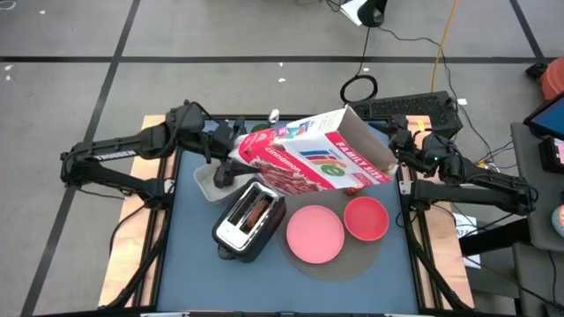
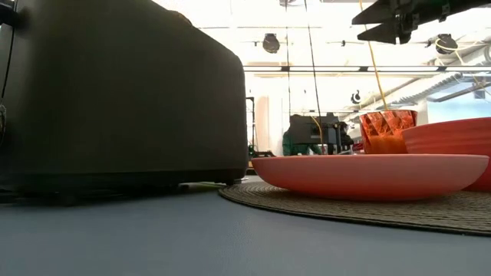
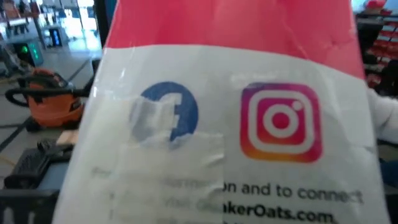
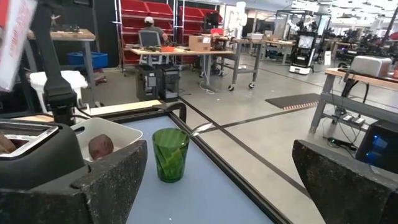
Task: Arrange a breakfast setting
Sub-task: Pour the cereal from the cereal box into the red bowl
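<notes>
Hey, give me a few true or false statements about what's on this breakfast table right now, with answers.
The toaster has bread in a slot. True.
The pink plate rests on the round mat. True.
The red bowl is stacked on the plate. False: it sits beside it on the mat.
The right pincer is shut on the green cup. False: it is open, the cup stands apart.
The white container is empty. False: a dark red fruit lies in it.
</notes>
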Motion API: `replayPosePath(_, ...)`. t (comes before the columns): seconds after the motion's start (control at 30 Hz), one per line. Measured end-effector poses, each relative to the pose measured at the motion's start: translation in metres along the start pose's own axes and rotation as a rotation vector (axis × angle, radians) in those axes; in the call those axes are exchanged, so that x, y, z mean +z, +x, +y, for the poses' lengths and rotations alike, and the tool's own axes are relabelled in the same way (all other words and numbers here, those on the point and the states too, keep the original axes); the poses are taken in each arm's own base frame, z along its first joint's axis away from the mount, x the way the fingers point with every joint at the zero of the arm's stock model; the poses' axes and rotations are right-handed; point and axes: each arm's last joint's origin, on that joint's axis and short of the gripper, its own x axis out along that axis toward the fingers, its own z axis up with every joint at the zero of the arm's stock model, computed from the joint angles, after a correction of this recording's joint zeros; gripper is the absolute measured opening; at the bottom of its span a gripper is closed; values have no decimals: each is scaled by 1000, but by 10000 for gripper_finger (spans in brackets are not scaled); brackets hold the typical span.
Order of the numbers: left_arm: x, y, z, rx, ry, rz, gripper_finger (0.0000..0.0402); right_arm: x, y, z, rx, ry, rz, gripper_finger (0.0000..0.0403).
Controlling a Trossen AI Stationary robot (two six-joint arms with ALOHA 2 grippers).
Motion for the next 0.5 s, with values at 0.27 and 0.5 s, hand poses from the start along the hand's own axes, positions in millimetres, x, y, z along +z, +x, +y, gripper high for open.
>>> replayPosePath(0.27, -11, 15, 4, -12, -45, 67, 280, -1, 1, -7, -60, 2, 9, 393)
replayPosePath(0.5, -22, 30, 7, -21, -69, 120, 280, -2, 4, -14, -120, 3, 23, 393)
